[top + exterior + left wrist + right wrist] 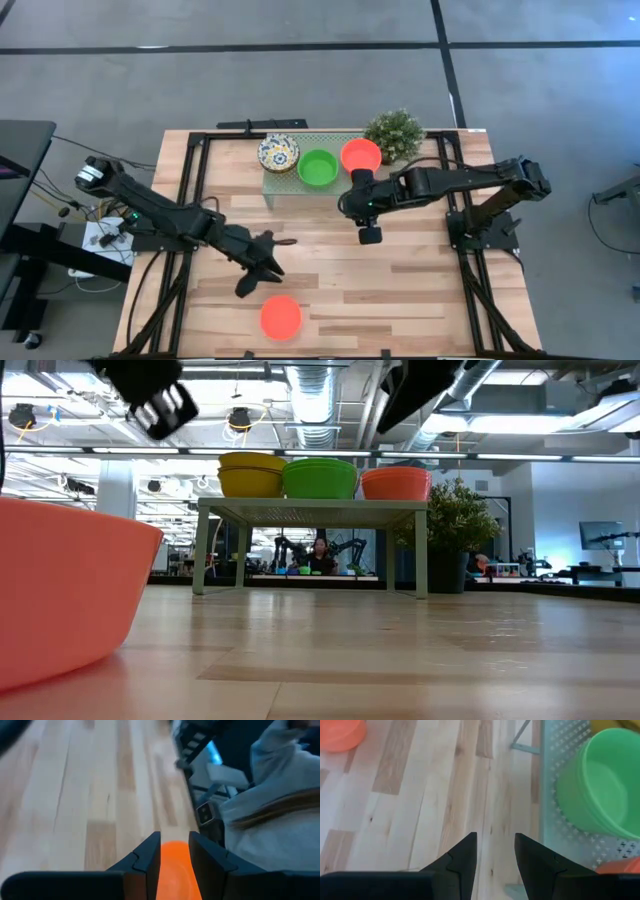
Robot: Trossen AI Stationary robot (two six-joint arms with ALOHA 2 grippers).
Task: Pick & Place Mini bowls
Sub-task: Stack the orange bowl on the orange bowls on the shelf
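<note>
A pale green perforated shelf [272,186] stands at the table's far side. On it sit three stacks of mini bowls: a white patterned one [278,152], a green one [318,167] and a red-orange one [361,155]. Another red-orange bowl [281,316] rests on its base near the table's front edge. My left gripper [260,276] hangs open above the table just behind that bowl, which shows between its fingers [174,865] from a distance. My right gripper [369,235] is open, pointing down over bare wood in front of the shelf [550,795], beside the green bowls [597,785].
A small potted plant [394,133] stands at the shelf's far right corner. Bare wood lies between the shelf and the front bowl. A person in grey clothing [280,785] is just past the table's edge in the left wrist view.
</note>
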